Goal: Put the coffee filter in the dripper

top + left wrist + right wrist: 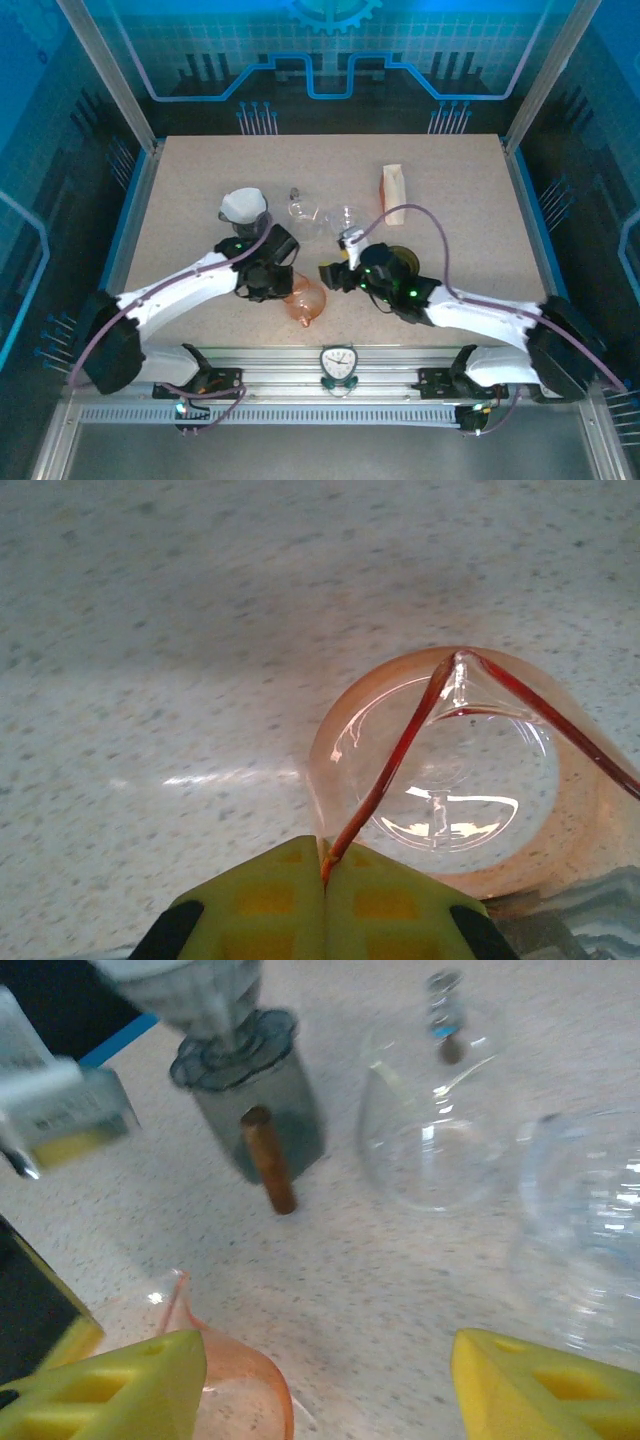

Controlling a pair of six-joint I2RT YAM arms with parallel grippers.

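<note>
- Holding the glass cup is the job your left fingers (pixel 270 900) are doing: they are clenched together on its orange rim at the near side, and it rests on the table (pixel 450 180) near the middle of the near edge.
- Your right fingers (pixel 110 1380) are spread apart and carry nothing. They hang just right of the cup, whose rim shows at the lower left of the right wrist view.
- The coffee filter (pixel 240 203) is already in the dripper. It sits as a white cone in the top of the grey holder (pixel 290 1110) with the brown handle, farther back and to the left of the cup, just beyond the left arm's wrist.
- The step in hand looks like the setting down of the cup: the filter is already in place, and the free fingers face the holder.
- The next move calls for opening the left fingers to let go of the cup.
- Watch the glass carafe (pixel 430 1130) and the second glass vessel (pixel 590 1230) standing just right of the holder. A wide swing could knock them.
- The left arm lies close to the holder too, so come in from the right and from above.
</note>
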